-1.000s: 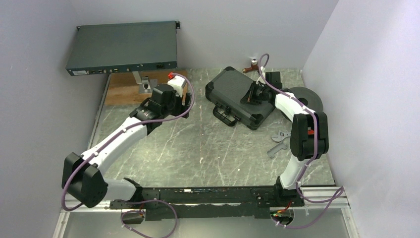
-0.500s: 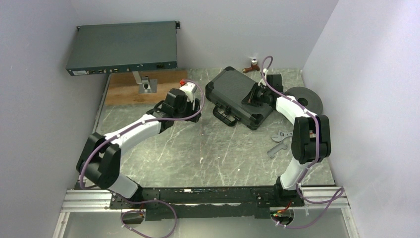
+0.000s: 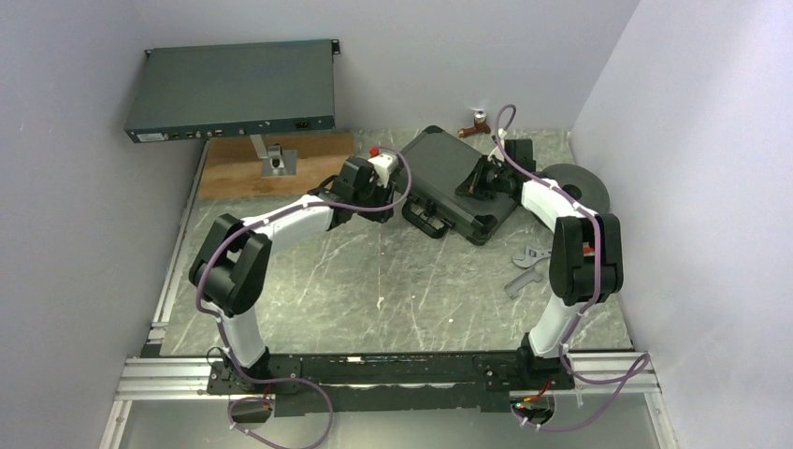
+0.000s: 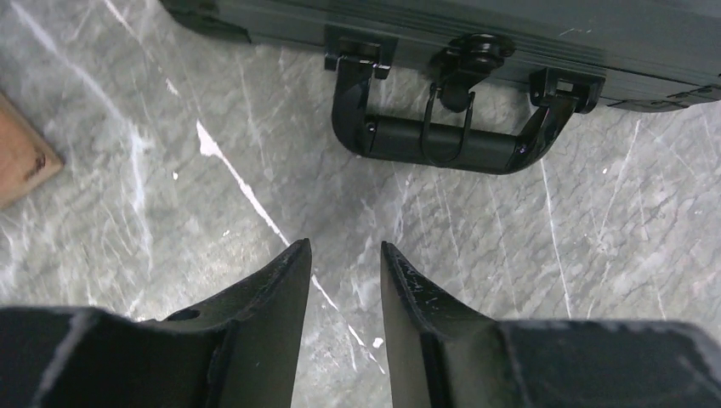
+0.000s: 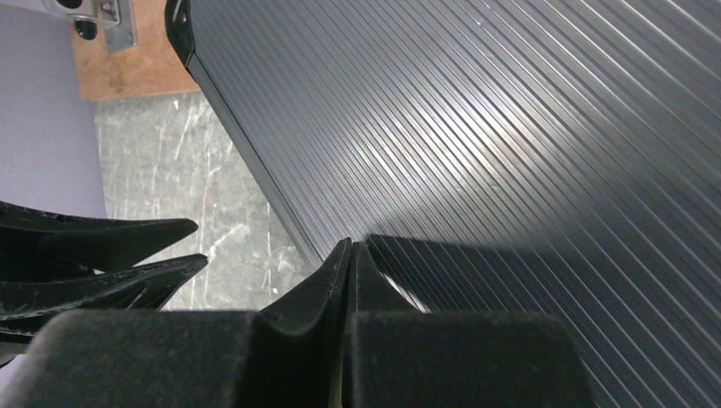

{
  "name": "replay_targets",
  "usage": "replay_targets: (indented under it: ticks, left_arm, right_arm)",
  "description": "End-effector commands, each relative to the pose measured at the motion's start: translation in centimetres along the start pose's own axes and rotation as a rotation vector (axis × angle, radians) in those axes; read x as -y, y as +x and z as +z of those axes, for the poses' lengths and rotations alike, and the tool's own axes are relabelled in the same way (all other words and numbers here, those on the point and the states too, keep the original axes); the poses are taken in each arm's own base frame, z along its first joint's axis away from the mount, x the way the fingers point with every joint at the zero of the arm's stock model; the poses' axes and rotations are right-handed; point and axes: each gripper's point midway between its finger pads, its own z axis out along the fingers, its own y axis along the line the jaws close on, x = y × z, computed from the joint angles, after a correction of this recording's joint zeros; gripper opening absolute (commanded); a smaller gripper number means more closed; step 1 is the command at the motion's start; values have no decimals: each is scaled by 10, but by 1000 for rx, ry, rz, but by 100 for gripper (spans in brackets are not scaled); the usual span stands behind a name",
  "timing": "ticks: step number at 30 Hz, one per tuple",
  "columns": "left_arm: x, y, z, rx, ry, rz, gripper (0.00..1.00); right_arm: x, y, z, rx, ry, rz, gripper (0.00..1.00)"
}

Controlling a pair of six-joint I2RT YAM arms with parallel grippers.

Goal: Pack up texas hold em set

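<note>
The texas hold em set's black ribbed case (image 3: 439,168) lies closed on the marble table, its handle (image 3: 425,222) facing the near left. In the left wrist view the handle (image 4: 442,144) lies flat on the table just ahead of my left gripper (image 4: 344,246). That gripper is open with a narrow gap and nothing between its fingers. My right gripper (image 5: 350,245) is shut and empty, its tips resting on the ribbed lid (image 5: 476,127). From above, the right gripper (image 3: 479,183) sits over the lid's right half, and the left gripper (image 3: 402,195) hovers by the case's left corner.
A flat grey rack box (image 3: 232,91) hangs at the back left above a wooden board (image 3: 234,173) with a metal bracket (image 3: 274,159). A black disc (image 3: 584,182) and a wrench (image 3: 526,267) lie right of the case. Grey walls close in both sides.
My left arm has swung right from the wooden board to the case's handle side, and its jaws have narrowed. The right arm stays on the lid.
</note>
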Motion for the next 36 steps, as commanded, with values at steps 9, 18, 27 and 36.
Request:
replay_targets:
  ticks: [9,18,27,36]
  left_arm:
    - [14,7,26,-108,-145,470,37]
    - [17,7,27,-69,-213,804,54]
    - [39,14,40,-113,-95,588,42]
    - [43,21,58,-186,8,444,21]
  right_arm:
    - [60,65,15,-194,188,81,0]
    - [60,67,15,-197,179,80,0]
    - [60,70,17,-206,168,83,0]
    - [59,70,18,-207,161,86,0]
